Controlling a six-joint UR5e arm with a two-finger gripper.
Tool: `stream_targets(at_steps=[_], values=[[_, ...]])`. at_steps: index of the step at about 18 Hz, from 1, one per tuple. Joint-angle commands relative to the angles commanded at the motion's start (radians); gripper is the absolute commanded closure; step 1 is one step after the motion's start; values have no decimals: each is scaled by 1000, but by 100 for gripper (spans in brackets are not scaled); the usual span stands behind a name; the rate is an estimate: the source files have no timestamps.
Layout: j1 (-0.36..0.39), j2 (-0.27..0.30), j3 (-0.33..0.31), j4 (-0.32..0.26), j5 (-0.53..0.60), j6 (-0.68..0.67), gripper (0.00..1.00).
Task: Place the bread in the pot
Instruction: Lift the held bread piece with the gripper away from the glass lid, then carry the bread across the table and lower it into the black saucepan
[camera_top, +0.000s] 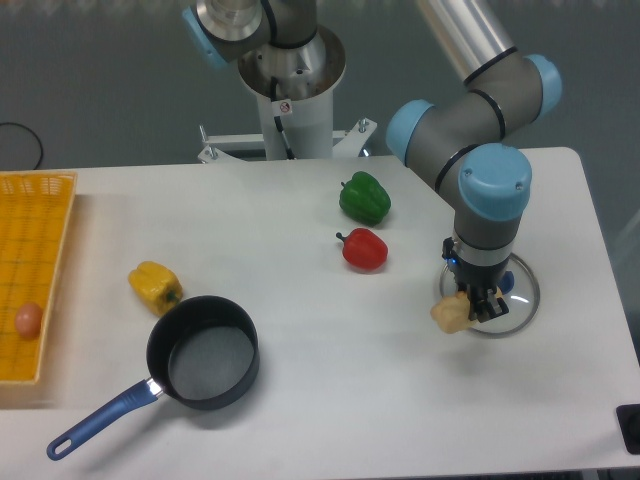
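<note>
The bread (451, 314), a small pale tan chunk, sits in the jaws of my gripper (472, 304) at the right of the table, beside the glass lid. The gripper is shut on it and holds it well above the table top. The pot (203, 352), a shallow black saucepan with a long blue handle (100, 421), stands at the front left, far from the gripper. Nothing lies inside it.
A round glass lid with a blue knob (512, 298) lies under the gripper's right side. A red pepper (364, 249) and a green pepper (364, 198) lie mid-table. A yellow pepper (154, 285) lies by the pot. A yellow tray (40, 230) at the left holds an egg (29, 319).
</note>
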Motion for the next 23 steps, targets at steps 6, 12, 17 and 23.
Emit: stream_targets(at_steps=[6,12,17,23], values=[[-2,5,-3,0,2,-2,52],[-12,31,-5,-35,2,-15,52],[-29,66,-6,-95,2,-46,52],[-115,87,-14,-132,2,-184,52]])
